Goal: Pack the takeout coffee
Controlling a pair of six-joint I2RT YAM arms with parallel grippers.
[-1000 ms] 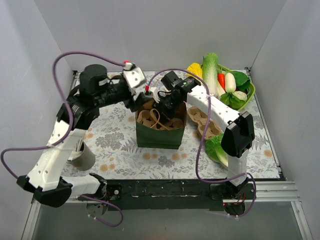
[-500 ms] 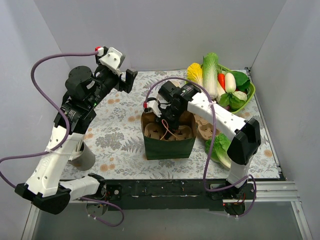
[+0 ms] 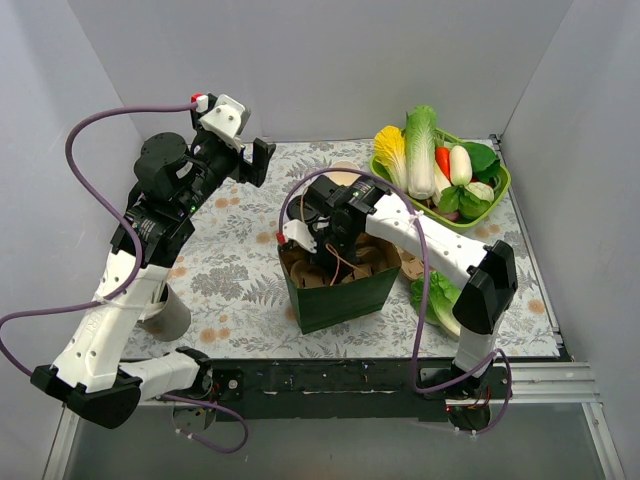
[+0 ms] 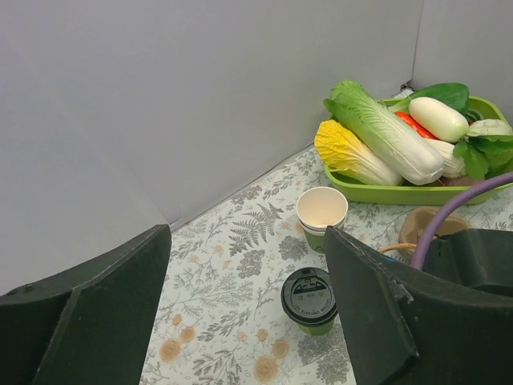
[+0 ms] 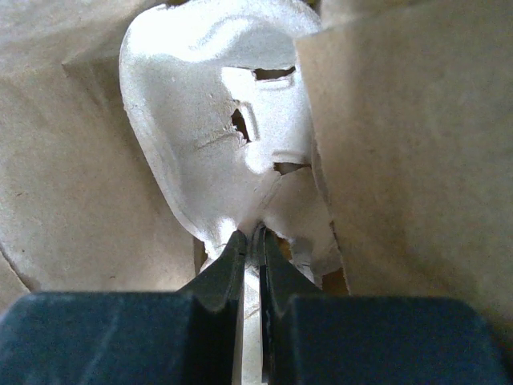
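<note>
Your right gripper [image 5: 250, 239] reaches down into the green paper bag [image 3: 340, 298], jaws pinched almost closed on a thin rib of the pulp tray [image 5: 212, 120]. That hold looks meant to seat the tray level in the bottom of the bag. Your left gripper [image 4: 247, 239] hangs high toward the table's 10 o'clock corner in the top view. Its jaws are spread wide with nothing between them, and it is angled so its camera looks down on the cups. The takeout coffee [image 4: 309, 295], black lid on, stands upright on the floral tablecloth [image 4: 224, 321] at 5 o'clock in the left wrist view, outside the bag and not yet packed. A second, unlidded cup [image 4: 321, 210] stands near it at its 12 o'clock, not touching. The vegetable basket [image 4: 361, 191] sits at 2 o'clock. By the look of it, the tray goes in first so the cup gets a socket to stand in. The wide left hand seems readied for the lidded cup.
</note>
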